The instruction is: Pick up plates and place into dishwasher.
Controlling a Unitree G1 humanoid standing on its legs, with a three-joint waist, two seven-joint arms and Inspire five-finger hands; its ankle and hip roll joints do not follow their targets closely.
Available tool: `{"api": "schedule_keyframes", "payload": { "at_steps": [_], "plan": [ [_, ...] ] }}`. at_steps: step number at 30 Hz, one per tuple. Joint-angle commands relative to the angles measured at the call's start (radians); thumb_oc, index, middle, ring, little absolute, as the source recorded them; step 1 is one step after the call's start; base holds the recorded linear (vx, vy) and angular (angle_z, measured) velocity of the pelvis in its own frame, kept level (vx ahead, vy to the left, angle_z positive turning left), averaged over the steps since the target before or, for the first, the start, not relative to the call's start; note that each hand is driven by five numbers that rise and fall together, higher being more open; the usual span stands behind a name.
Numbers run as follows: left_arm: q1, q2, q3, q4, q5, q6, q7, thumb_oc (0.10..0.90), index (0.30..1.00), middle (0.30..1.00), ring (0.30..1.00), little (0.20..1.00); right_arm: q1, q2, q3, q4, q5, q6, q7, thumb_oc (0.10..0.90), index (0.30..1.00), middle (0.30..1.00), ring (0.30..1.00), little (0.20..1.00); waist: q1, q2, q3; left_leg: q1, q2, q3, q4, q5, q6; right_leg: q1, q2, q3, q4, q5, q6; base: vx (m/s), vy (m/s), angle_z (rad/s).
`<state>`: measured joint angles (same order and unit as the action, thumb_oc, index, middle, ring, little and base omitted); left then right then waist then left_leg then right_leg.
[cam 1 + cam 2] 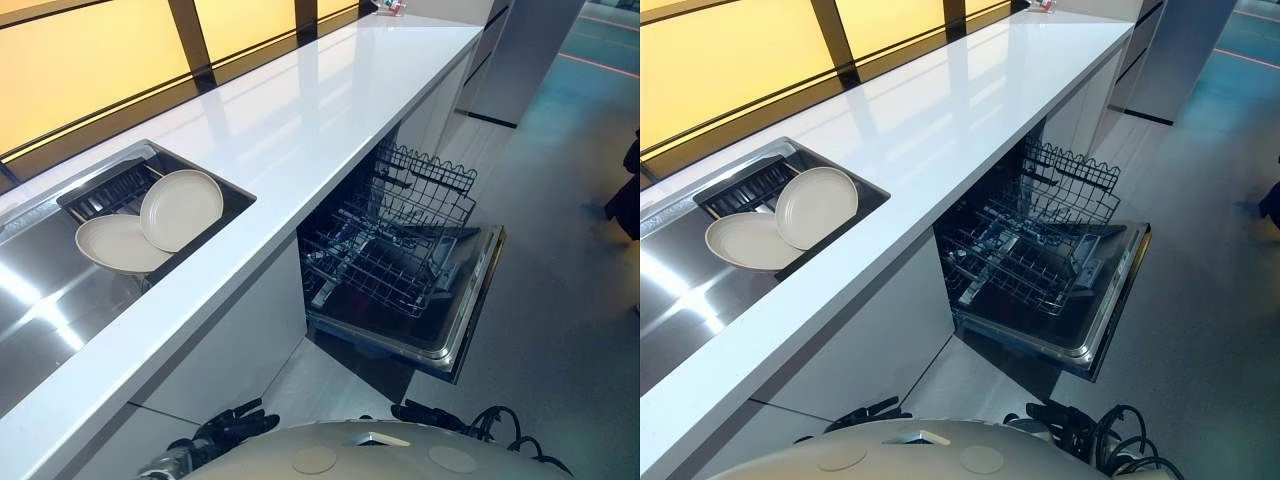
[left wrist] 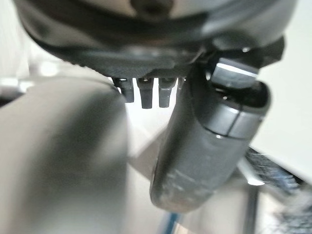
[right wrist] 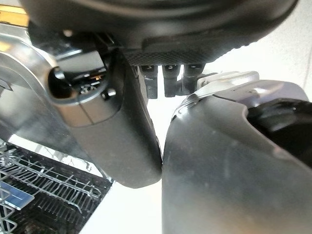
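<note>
Our left hand hangs low in front of the bench with its fingers loose and barely bent and the thumb standing apart; it holds and touches nothing. Our right hand hangs near it, just as relaxed, fingers slack beside the thumb, and nothing in its grasp. Past the right hand we see the dishwasher under the bench's front edge, its door folded down flat and the wire rack drawn out over the door. Well apart from it, towards the bench's left end, the steel sink is sunk into the top. Both plates lie there: the upper plate tilts against a dark slatted drainer at the sink's far edge and overlaps the lower plate, which lies flatter just beside it.
</note>
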<state>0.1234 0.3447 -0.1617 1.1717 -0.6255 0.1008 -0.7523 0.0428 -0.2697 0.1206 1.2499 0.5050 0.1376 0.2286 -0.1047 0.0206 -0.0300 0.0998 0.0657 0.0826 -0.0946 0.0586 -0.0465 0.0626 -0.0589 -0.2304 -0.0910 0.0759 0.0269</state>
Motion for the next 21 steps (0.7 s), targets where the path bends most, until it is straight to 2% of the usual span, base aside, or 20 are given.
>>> {"api": "schedule_keyframes", "payload": {
  "at_steps": [1,4,6,7,8,9,10,11,13,16,17,18,19,20,21],
  "plan": [
    [-0.062,-0.138,-0.015,-0.188,-0.164,0.112,-0.442,0.800,0.900,0.900,0.900,0.900,-0.074,-0.004,-0.022,0.047,-0.060,0.029,0.015,0.800,0.900,0.900,0.900,0.900,0.011,0.027,0.064,-0.006,-0.083,0.061,0.007,-0.082,0.031,0.007,0.037,0.043,0.076,-0.113,0.064,-0.01,0.028,0.05],
    [-0.074,-0.160,-0.086,-0.388,-0.212,0.135,-0.671,0.800,0.900,0.900,0.900,0.900,-0.076,0.001,-0.011,0.042,-0.066,0.023,0.006,0.800,0.900,0.900,0.900,0.900,0.012,0.035,0.065,-0.011,-0.083,0.053,0.007,-0.082,0.034,0.004,0.035,0.038,0.077,-0.115,0.059,-0.01,0.024,0.07],
    [-0.091,-0.163,-0.136,-0.510,-0.267,0.141,-0.708,0.800,0.900,0.900,0.900,0.900,-0.081,0.005,0.002,0.039,-0.060,0.023,0.000,0.800,0.900,0.900,0.900,0.900,0.010,0.035,0.067,-0.012,-0.083,0.051,0.007,-0.083,0.035,0.003,0.035,0.037,0.079,-0.116,0.057,-0.01,0.002,0.03],
    [-0.114,-0.156,-0.178,-0.620,-0.310,0.130,-0.699,0.800,0.900,0.900,0.900,0.900,-0.084,0.008,0.015,0.032,-0.052,0.026,-0.005,0.800,0.900,0.900,0.900,0.900,0.006,0.035,0.067,-0.013,-0.082,0.052,0.007,-0.083,0.036,0.002,0.034,0.036,0.081,-0.117,0.056,0.00,0.000,0.00],
    [-0.119,-0.153,-0.188,-0.642,-0.314,0.113,-0.706,0.800,0.900,0.900,0.900,0.900,-0.084,0.010,0.018,0.030,-0.049,0.027,-0.007,0.800,0.900,0.900,0.900,0.900,0.006,0.034,0.067,-0.014,-0.082,0.052,0.007,-0.083,0.036,0.002,0.034,0.035,0.081,-0.117,0.056,0.00,0.000,0.00],
    [-0.138,-0.136,-0.217,-0.728,-0.348,0.109,-0.667,0.800,0.900,0.900,0.900,0.900,-0.086,0.013,0.028,0.025,-0.040,0.031,-0.013,0.800,0.900,0.900,0.900,0.900,0.004,0.034,0.067,-0.015,-0.081,0.054,0.007,-0.081,0.036,-0.001,0.034,0.035,0.084,-0.118,0.056,0.00,0.000,0.00],
    [-0.183,-0.091,-0.258,-0.909,-0.421,0.103,-0.566,0.800,0.900,0.900,0.900,0.900,-0.086,0.017,0.049,0.009,-0.022,0.039,-0.026,0.800,0.900,0.900,0.900,0.900,0.000,0.033,0.068,-0.019,-0.079,0.057,0.007,-0.077,0.035,-0.005,0.035,0.035,0.089,-0.119,0.057,0.00,0.000,0.00],
    [-0.199,-0.075,-0.267,-0.964,-0.450,0.100,-0.533,0.800,0.900,0.900,0.900,0.900,-0.086,0.020,0.056,0.004,-0.014,0.041,-0.032,0.800,0.900,0.900,0.900,0.900,-0.002,0.033,0.069,-0.020,-0.078,0.058,0.007,-0.076,0.035,-0.007,0.035,0.036,0.091,-0.120,0.057,-0.03,-0.018,0.01],
    [-0.273,-0.025,-0.287,-1.175,-0.615,0.133,-0.383,0.800,0.900,0.900,0.900,0.900,-0.082,0.025,0.078,-0.005,0.011,0.040,-0.049,0.800,0.900,0.900,0.900,0.900,-0.005,0.033,0.071,-0.022,-0.076,0.057,0.007,-0.075,0.037,-0.006,0.035,0.035,0.090,-0.120,0.058,0.00,0.000,0.00],
    [-0.329,-0.008,-0.293,-1.315,-0.865,0.123,-0.294,0.800,0.900,0.900,0.900,0.900,-0.078,0.025,0.090,0.001,0.033,0.034,-0.051,0.800,0.900,0.900,0.900,0.900,-0.008,0.032,0.070,-0.018,-0.075,0.057,0.007,-0.077,0.039,0.002,0.036,0.033,0.085,-0.121,0.057,0.01,-0.010,0.01],
    [-0.350,-0.011,-0.286,-1.363,-0.976,0.091,-0.246,0.800,0.900,0.900,0.900,0.900,-0.074,0.025,0.093,0.005,0.040,0.030,-0.048,0.800,0.900,0.900,0.900,0.900,-0.008,0.030,0.068,-0.015,-0.074,0.059,0.007,-0.078,0.039,0.007,0.037,0.031,0.081,-0.120,0.057,0.03,-0.048,0.02],
    [-0.370,-0.015,-0.273,-1.405,-1.077,-0.009,-0.154,0.800,0.900,0.900,0.900,0.900,-0.069,0.025,0.093,0.009,0.047,0.024,-0.044,0.800,0.900,0.900,0.900,0.900,-0.010,0.027,0.067,-0.011,-0.073,0.059,0.007,-0.079,0.039,0.014,0.039,0.030,0.078,-0.119,0.055,0.04,-0.049,0.02],
    [-0.378,-0.016,-0.261,-1.419,-1.106,-0.059,-0.105,0.800,0.900,0.900,0.900,0.900,-0.066,0.025,0.095,0.008,0.050,0.024,-0.044,0.800,0.900,0.900,0.900,0.900,-0.010,0.025,0.066,-0.009,-0.073,0.059,0.007,-0.079,0.038,0.016,0.039,0.030,0.076,-0.118,0.055,0.04,-0.046,0.02],
    [-0.393,-0.012,-0.223,-1.434,-1.122,-0.160,0.004,0.800,0.900,0.900,0.900,0.900,-0.060,0.024,0.095,0.007,0.053,0.024,-0.040,0.800,0.900,0.900,0.900,0.900,-0.010,0.022,0.063,-0.005,-0.072,0.059,0.007,-0.079,0.038,0.021,0.041,0.030,0.073,-0.115,0.053,0.03,-0.032,0.01],
    [-0.399,-0.010,-0.204,-1.438,-1.065,-0.279,0.105,0.800,0.900,0.900,0.900,0.900,-0.056,0.024,0.094,0.007,0.052,0.024,-0.037,0.800,0.900,0.900,0.900,0.900,-0.010,0.020,0.063,-0.003,-0.072,0.059,0.007,-0.078,0.037,0.023,0.042,0.031,0.071,-0.113,0.053,0.03,-0.030,0.03]
  ]
}}
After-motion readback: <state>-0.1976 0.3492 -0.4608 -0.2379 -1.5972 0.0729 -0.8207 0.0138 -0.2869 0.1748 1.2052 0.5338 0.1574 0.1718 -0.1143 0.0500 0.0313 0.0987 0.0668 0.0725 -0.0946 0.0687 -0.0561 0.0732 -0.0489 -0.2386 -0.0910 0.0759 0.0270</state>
